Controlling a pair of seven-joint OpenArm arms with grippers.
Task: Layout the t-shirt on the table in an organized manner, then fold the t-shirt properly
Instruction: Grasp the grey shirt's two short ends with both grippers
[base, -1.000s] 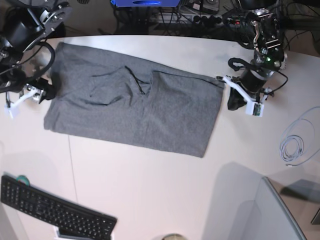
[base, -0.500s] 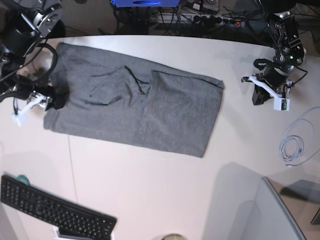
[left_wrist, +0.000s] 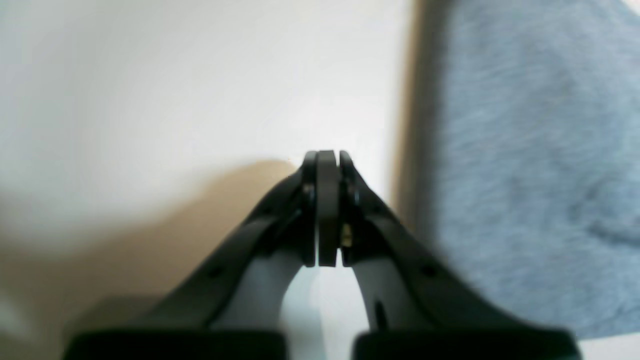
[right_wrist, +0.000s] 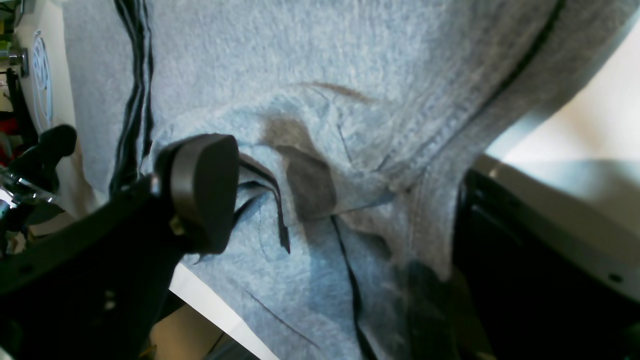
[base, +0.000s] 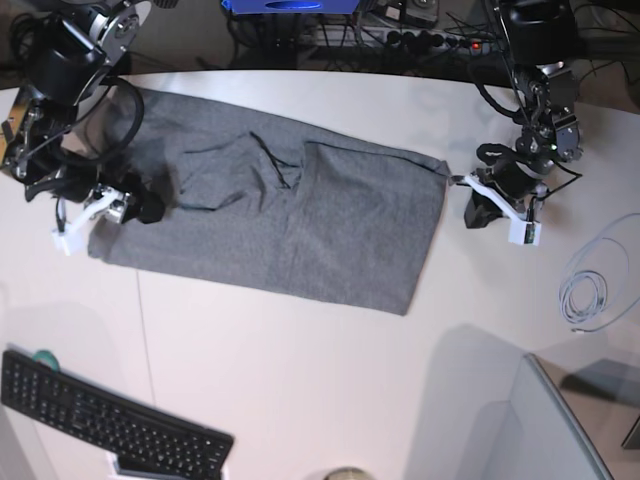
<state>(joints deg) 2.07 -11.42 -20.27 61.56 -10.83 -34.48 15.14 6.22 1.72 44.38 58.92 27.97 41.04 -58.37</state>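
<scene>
The grey t-shirt (base: 290, 215) lies as a long folded band across the white table (base: 300, 380). My right gripper (base: 135, 207) sits over the shirt's left end. In the right wrist view it (right_wrist: 340, 215) is open, with bunched cloth (right_wrist: 350, 100) of the t-shirt between one finger pad (right_wrist: 200, 190) and the dark opposite finger. My left gripper (base: 472, 205) hovers just off the shirt's right edge. In the left wrist view its (left_wrist: 327, 156) jaws are shut on nothing above the table (left_wrist: 175, 75), with the t-shirt (left_wrist: 525, 175) beside it.
A black keyboard (base: 110, 420) lies at the front left corner. A coiled white cable (base: 585, 295) rests at the right edge, and a grey panel (base: 540, 430) fills the front right. Cables and a power strip (base: 410, 40) run behind the table's far edge.
My right gripper has slid to the right, from beside the shirt onto its left end. My left gripper swung away to the right, then came back close to the shirt's right edge.
</scene>
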